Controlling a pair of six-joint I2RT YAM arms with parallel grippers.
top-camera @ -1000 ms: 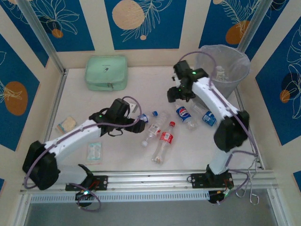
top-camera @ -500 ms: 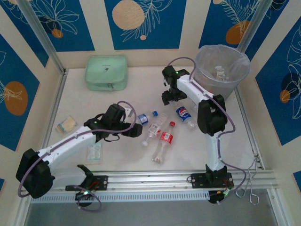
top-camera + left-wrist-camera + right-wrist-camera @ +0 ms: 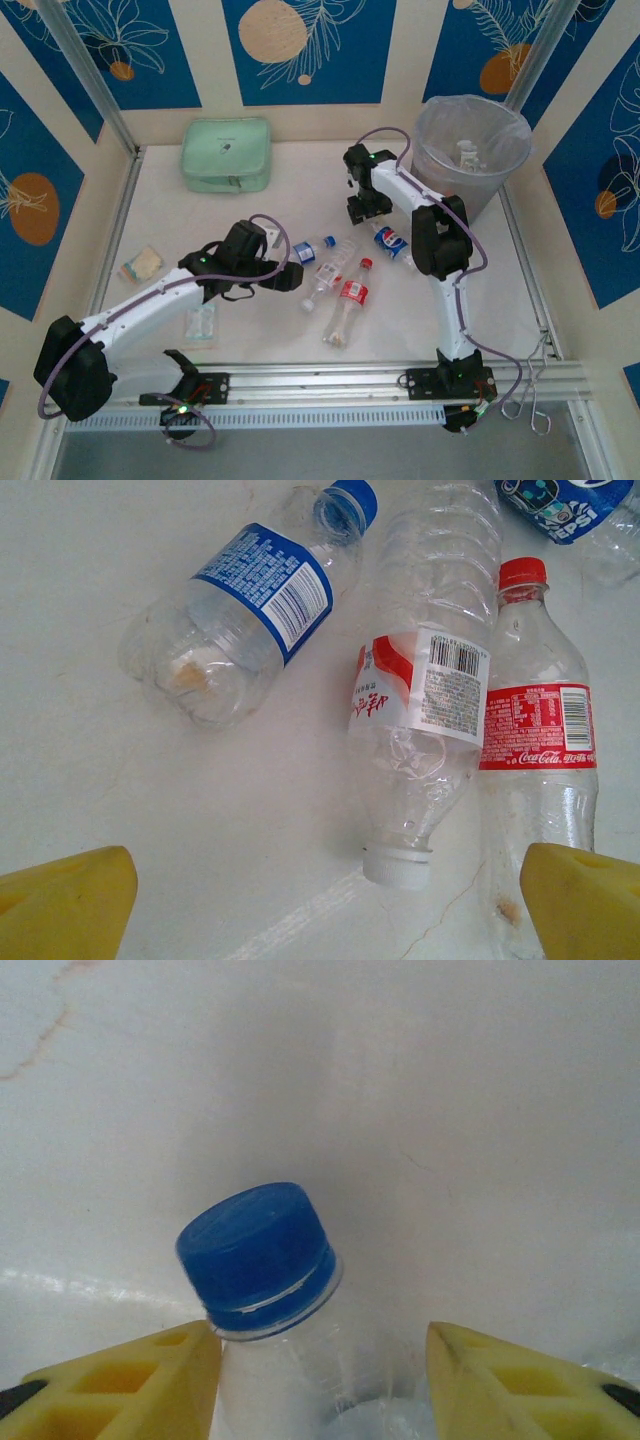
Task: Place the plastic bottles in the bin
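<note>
Several plastic bottles lie mid-table. My left gripper point(image 3: 291, 277) point(image 3: 330, 910) is open wide, just left of them, with nothing between its fingers. Ahead of it lie a blue-labelled bottle point(image 3: 240, 610) point(image 3: 315, 248), a white-capped bottle point(image 3: 420, 710) point(image 3: 328, 272) and a red-capped Coca-Cola bottle point(image 3: 535, 730) point(image 3: 350, 300). My right gripper point(image 3: 367, 214) point(image 3: 320, 1340) is open and straddles the blue-capped neck point(image 3: 265, 1250) of a Pepsi bottle point(image 3: 393, 243). Its left finger point(image 3: 150, 1370) touches the neck; the right finger stands off it. The bin point(image 3: 470, 150) stands at the back right with a bottle inside.
A mint green pouch point(image 3: 227, 153) sits at the back left. Two small flat packets point(image 3: 142, 263) point(image 3: 200, 322) lie on either side of my left arm. An aluminium rail point(image 3: 330, 375) runs along the near edge, and the walls close in on the other three sides.
My right gripper swung left and down from beside the bin onto the Pepsi bottle's neck, and its jaws narrowed. My left gripper barely moved, then held still.
</note>
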